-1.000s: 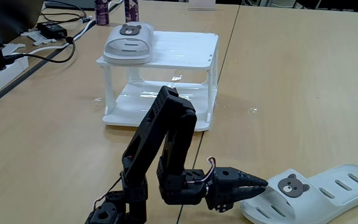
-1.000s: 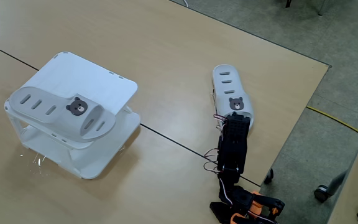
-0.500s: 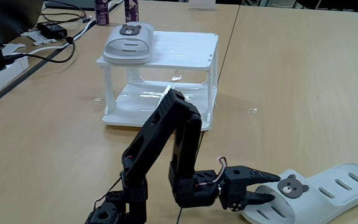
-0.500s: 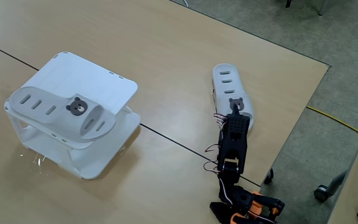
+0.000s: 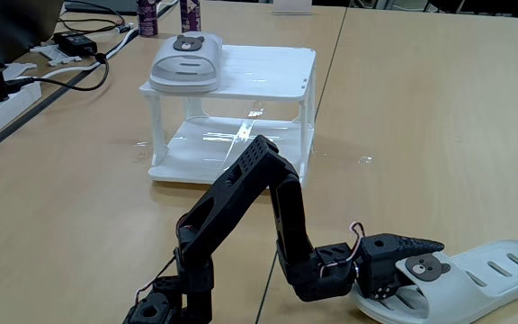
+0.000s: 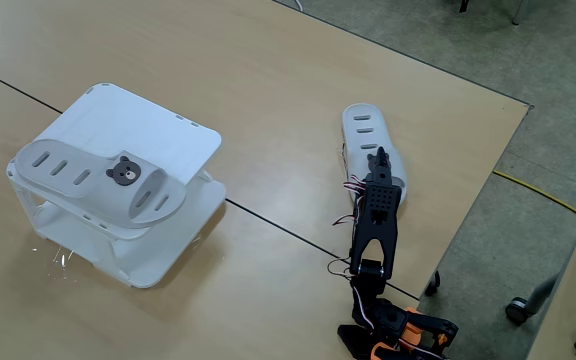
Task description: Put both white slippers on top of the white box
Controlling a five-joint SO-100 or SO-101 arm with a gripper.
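I see a wide wooden table (image 5: 421, 108) made of two tops butted together, the seam running away from me in a fixed view. The white box (image 5: 268, 63) stands on it at the far left of centre; in a fixed view from above it sits at the left (image 6: 158, 125). One slipper (image 5: 187, 61) lies flat on the box's top at its left edge, bear badge toward the near end; from above I see that same slipper (image 6: 88, 185) along the near side of the top, its ends overhanging a little.

My arm (image 5: 250, 202) reaches from its base at the near edge out to the right, folded low over the table. The second slipper (image 5: 475, 279) lies on the table at the near right, well apart from the box; from above it (image 6: 366, 135) lies near the right table edge, toe pointing toward my arm.

The gripper (image 5: 418, 263) is at the badge end of this slipper. Its upper finger lies over the strap beside the bear badge (image 5: 421, 267), and the lower finger looks tucked under the strap, so the jaws sit slightly parted around the strap; I cannot tell whether they are actually pinching it. From above the gripper (image 6: 377, 156) covers the strap.

Cables, a power strip and two bottles sit at the far left edge (image 5: 70, 45).
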